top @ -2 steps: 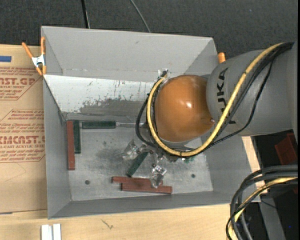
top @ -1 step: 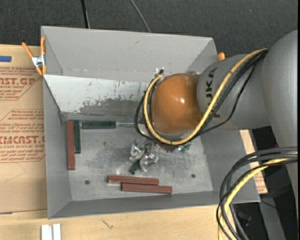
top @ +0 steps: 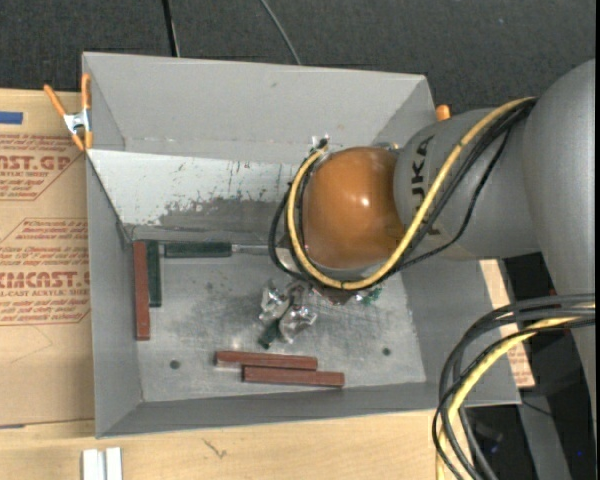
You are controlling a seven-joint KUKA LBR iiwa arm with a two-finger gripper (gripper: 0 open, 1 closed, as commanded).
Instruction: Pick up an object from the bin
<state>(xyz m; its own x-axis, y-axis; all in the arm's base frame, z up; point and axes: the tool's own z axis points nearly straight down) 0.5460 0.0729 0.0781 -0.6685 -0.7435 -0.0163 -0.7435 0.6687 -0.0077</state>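
My gripper [top: 286,311] hangs low over the middle of the bin floor, under the arm's orange cover. A short dark green piece [top: 267,336] pokes out just below its left side; whether it is gripped I cannot tell. Two brown sticks lie just in front of the gripper near the front wall, one [top: 266,360] slightly behind the other [top: 293,376], both flat and parallel.
Along the left wall a brown stick [top: 141,290] lies lengthwise with a dark green stick [top: 154,275] beside it. Another dark green stick [top: 196,251] rests at the foot of the back wall. The arm covers the bin's right side.
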